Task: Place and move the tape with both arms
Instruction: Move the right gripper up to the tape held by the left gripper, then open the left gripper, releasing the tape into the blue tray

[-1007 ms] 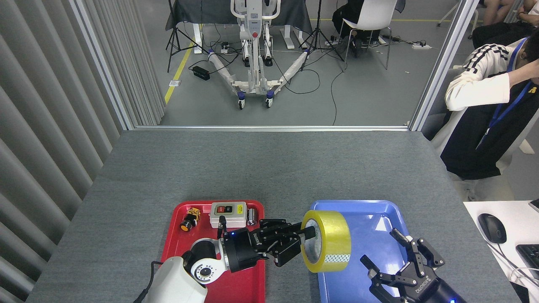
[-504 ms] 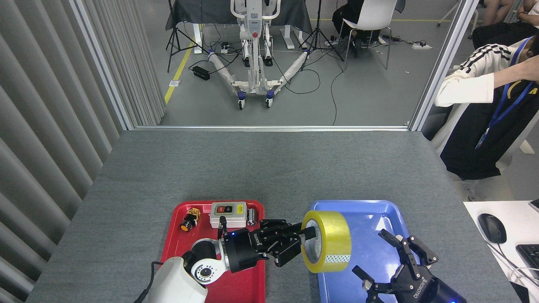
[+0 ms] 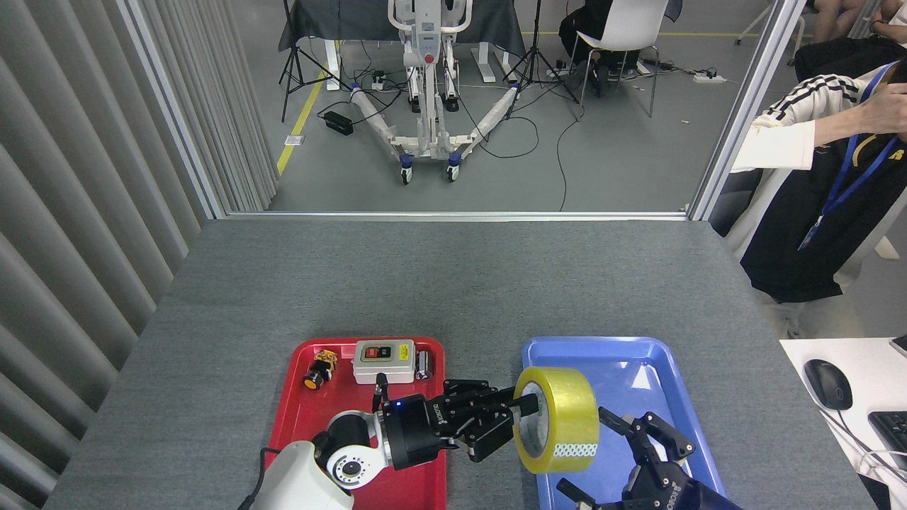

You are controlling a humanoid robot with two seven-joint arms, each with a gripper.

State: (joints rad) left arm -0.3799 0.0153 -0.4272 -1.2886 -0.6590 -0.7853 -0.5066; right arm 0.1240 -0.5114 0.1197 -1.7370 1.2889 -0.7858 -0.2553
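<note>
**Right arm closes in as tape hangs over blue tray**

The left gripper (image 3: 521,418) holds the tape (image 3: 558,419) on edge over the near-left corner of the blue tray (image 3: 638,352), one finger hooked into the white printed core and the rest clamped on the roll's near side, so the yellow roll stands upright with its open face turned toward the left arm. Its lower rim is clear of the tray floor. Over the past second the roll has dropped slightly and drifted a little to the right, deeper over the tray.

The bigger change is on the other side: the right gripper (image 3: 609,457) (fingers spread wide, holding nothing) has swung in from the tray's near-right part and now sits just beside the roll's right face, one fingertip close to the yellow band without clearly touching it. That points to a handover or a two-handed grasp about to begin, with the placing step not yet started.

Behind the left arm, the red tray (image 3: 297,418) carries the grey switch box (image 3: 384,360) and a small yellow-and-black button (image 3: 319,368), both well clear of the action. At the right edge of the grey table (image 3: 453,283), a person (image 3: 815,198) in a black-and-white top sits with an arm raised.
</note>
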